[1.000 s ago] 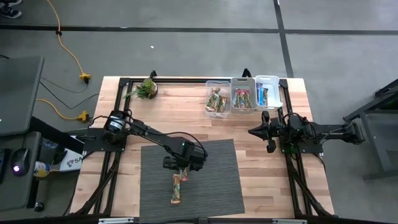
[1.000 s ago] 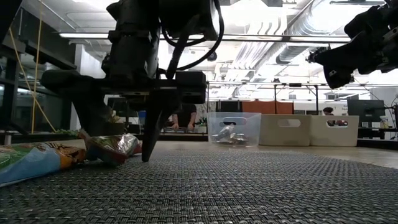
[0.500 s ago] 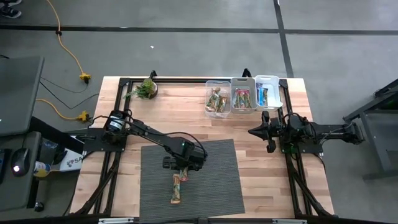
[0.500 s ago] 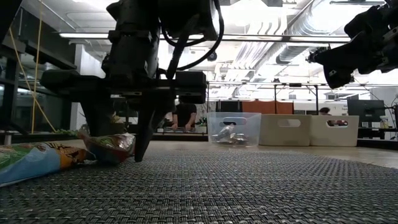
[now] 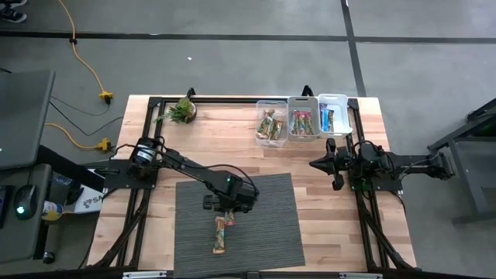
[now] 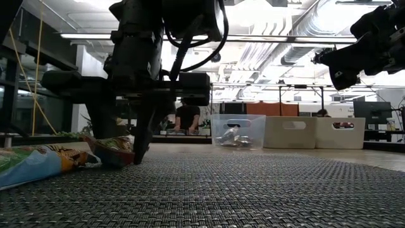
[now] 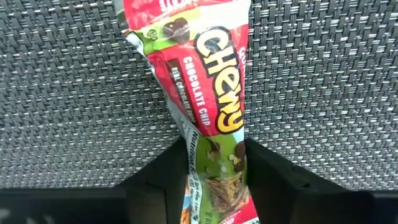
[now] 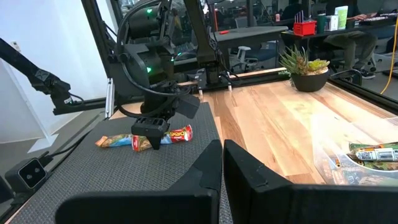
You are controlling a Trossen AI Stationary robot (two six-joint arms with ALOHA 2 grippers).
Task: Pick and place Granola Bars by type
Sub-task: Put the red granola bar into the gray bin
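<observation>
I see my left hand (image 5: 225, 212) clamped on the red Chewy chocolate-chip granola bar (image 7: 205, 93) lying on the grey woven mat (image 5: 263, 232). My right hand (image 5: 315, 164) hovers with fingers together near the three bins (image 5: 304, 105).

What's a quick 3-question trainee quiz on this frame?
1. True or false: the right gripper holds a bar.
2. How many bars lie on the mat?
3. The left gripper has its jaws either side of: A) a bin, B) the red Chewy bar, C) the plant.
Key: 1 false, it is shut and empty; 2 two; 3 B.
</observation>
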